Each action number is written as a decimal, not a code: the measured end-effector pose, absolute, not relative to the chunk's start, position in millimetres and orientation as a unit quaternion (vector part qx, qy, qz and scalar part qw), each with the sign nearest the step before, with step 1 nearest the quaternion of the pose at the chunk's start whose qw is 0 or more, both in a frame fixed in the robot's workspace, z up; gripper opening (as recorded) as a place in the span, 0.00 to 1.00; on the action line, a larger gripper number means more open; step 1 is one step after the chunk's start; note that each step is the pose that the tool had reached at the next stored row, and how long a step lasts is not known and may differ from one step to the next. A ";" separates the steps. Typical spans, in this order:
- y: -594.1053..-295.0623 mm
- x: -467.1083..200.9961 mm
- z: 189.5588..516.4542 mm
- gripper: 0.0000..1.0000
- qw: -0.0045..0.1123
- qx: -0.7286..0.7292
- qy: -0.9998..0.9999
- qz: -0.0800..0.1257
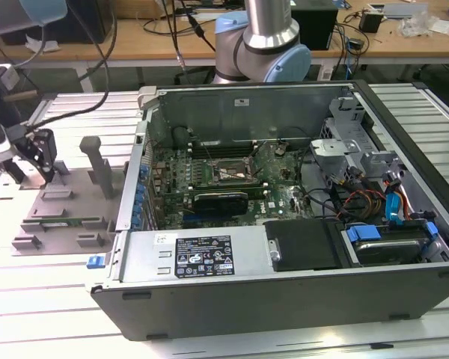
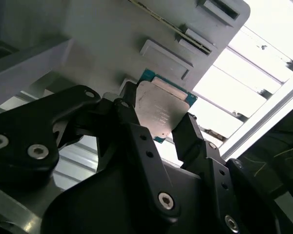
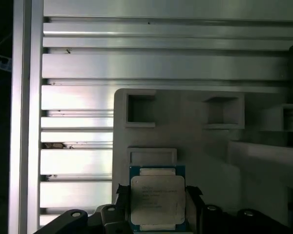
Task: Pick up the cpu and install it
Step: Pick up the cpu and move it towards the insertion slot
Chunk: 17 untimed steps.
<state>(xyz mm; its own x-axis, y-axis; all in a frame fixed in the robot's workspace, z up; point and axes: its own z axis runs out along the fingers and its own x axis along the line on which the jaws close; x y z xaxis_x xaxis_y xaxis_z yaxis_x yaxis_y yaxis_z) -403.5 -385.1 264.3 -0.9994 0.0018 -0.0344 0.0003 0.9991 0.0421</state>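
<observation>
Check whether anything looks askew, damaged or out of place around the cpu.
Nothing stands out. The cpu sits square in the gripper, held from both sides over the grey fixture. Its metal top shows no dents or scratches that I can see.

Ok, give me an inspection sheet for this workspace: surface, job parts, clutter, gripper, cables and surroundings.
Surface: slatted aluminium table carrying a grey plastic fixture and an open computer case.
Job's things: cpu held at the fixture; whether it is lifted clear cannot be told. Metal-framed socket sits on the motherboard inside the case.
Clutter: green memory module standing in the fixture; loose items and cables on the bench behind.
Grippers: gripper shut on the cpu, a black finger against each side.
Cables: black cable hanging near the exterior view's left; coloured wires inside the case.
Surroundings: wooden bench behind the table.
</observation>
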 end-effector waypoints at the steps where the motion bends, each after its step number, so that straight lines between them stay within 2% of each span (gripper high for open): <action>1: -385.1 -403.5 267.4 0.54 0.017 0.001 1.000 0.021; 11: -385.0 -403.4 310.7 0.54 0.017 0.001 1.000 0.021; 17: -384.5 -403.3 384.8 0.54 0.017 0.001 1.000 0.021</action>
